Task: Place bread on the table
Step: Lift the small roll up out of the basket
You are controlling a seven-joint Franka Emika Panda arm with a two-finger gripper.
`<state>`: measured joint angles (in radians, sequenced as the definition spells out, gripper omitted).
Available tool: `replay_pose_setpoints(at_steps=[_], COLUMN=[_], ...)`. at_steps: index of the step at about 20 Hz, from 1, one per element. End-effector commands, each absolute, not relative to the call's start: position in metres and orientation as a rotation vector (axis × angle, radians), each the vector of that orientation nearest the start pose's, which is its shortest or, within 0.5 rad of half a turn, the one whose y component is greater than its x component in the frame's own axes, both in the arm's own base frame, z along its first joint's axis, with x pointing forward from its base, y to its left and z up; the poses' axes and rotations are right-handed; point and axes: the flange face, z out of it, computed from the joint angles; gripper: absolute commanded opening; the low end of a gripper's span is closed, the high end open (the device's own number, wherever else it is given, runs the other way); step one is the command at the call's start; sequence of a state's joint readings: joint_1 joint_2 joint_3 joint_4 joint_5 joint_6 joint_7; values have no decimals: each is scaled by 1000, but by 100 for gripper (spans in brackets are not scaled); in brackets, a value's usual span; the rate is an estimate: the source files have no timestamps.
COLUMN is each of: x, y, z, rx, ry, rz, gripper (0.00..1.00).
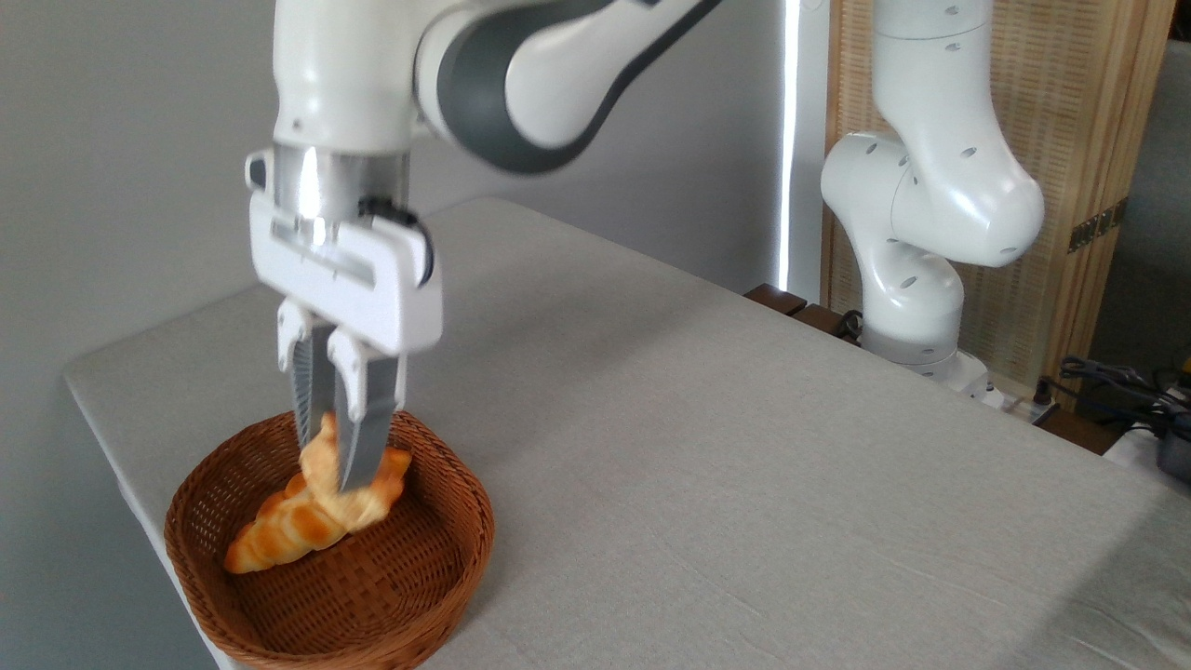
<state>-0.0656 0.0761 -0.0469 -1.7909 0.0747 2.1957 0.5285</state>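
Observation:
The bread (319, 458), a small pale golden roll, stands upright between the fingers of my gripper (331, 470), which is shut on it. The roll is being lifted out of the brown wicker basket (470, 521), right over a long braided golden loaf (277, 538) lying on the basket floor. I cannot tell whether the roll still touches the loaf. The right finger (365, 437) hides part of the roll. The table (707, 465), covered in light grey cloth, spreads out to the right of the basket.
The basket stands near the table's front left corner, close to the edges. The arm's white base (916, 288) rises at the table's far right side, with cables (1117, 381) and a slatted wooden screen (1070, 140) behind it.

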Motion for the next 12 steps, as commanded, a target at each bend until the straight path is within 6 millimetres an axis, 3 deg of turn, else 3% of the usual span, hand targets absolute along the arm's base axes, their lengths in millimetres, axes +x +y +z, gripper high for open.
replay_pose_setpoints(at_steps=[1,4,7,11,12], x=[572,547,522,508,505], y=[-69,-83,-108,-133,-139], z=[572,569,544,518,514], rx=[-2919,-2964,-2956,-2940,-2936], ry=[975,1019,1100,1181,1199], rz=[-393,-312,-220,-139,-127], gripper=[50,53,55,56,64])
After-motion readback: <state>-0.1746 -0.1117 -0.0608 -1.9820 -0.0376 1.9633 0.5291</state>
